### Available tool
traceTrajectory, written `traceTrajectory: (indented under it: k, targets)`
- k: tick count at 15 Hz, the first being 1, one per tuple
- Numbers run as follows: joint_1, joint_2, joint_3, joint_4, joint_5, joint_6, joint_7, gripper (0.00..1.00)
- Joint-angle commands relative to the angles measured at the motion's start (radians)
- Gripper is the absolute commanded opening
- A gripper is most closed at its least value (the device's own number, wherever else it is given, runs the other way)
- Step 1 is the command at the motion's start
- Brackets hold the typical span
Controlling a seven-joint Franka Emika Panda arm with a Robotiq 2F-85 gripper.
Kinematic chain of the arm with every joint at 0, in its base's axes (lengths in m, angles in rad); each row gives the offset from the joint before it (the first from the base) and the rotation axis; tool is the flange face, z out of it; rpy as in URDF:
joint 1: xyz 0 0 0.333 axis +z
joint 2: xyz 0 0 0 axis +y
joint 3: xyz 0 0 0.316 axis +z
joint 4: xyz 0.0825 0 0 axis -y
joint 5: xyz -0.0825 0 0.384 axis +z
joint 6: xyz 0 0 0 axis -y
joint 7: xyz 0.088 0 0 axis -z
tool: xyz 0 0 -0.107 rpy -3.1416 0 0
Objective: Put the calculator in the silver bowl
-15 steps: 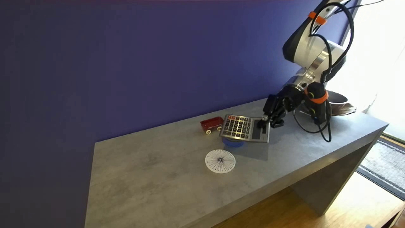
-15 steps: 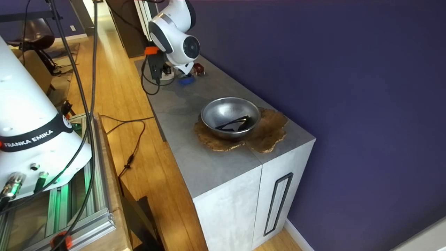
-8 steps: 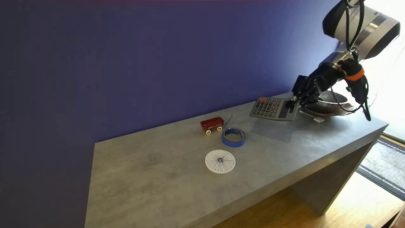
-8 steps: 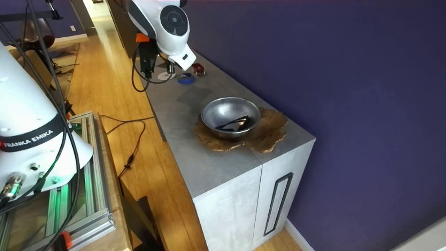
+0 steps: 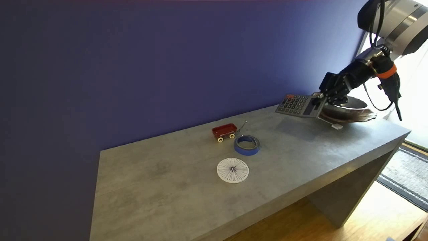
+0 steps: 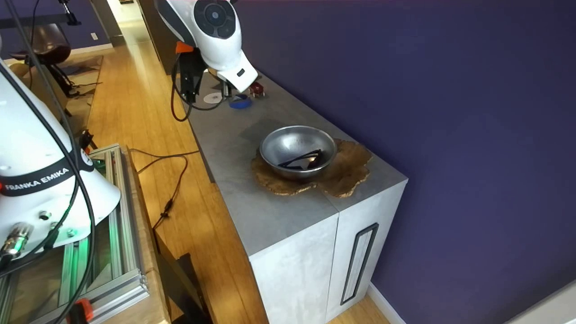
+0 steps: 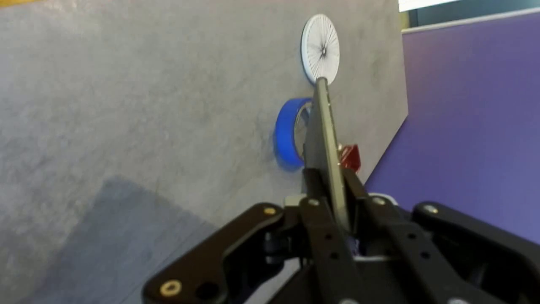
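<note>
Above the grey counter [image 5: 160, 187], beside a purple wall [image 5: 167, 67], grips the calculator [image 5: 297, 105] by its display end between fingers [image 7: 320, 219] closed against both faces. Holds it tilted near the silver bowl [image 6: 288, 139].

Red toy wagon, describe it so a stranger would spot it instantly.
Find the grey tabletop along the purple wall. Beside the blue ring, nearer the wall, stands the red toy wagon. Unlike that ring and the flat white disc, it rests on pale wheels.
</note>
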Motion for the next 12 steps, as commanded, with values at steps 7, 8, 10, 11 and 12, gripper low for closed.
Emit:
traceTrajectory:
  k: [7,8,10,11,12]
  targets:
    - [-0.24,-0.133,-0.171,-0.066,-0.218,0.127,0.03,0.04]
    - [-0.254,-0.124,-0.182,-0.065,-0.228,0.131,0.024,0.04]
    - [-0.275,-0.113,-0.201,-0.066,-0.212,0.129,0.008,0.04]
    - [-0.285,-0.116,-0.212,-0.066,-0.205,0.114,0.012,0.04]
    - [-0.303,-0.121,-0.231,-0.064,-0.208,0.089,0.021,0.04]
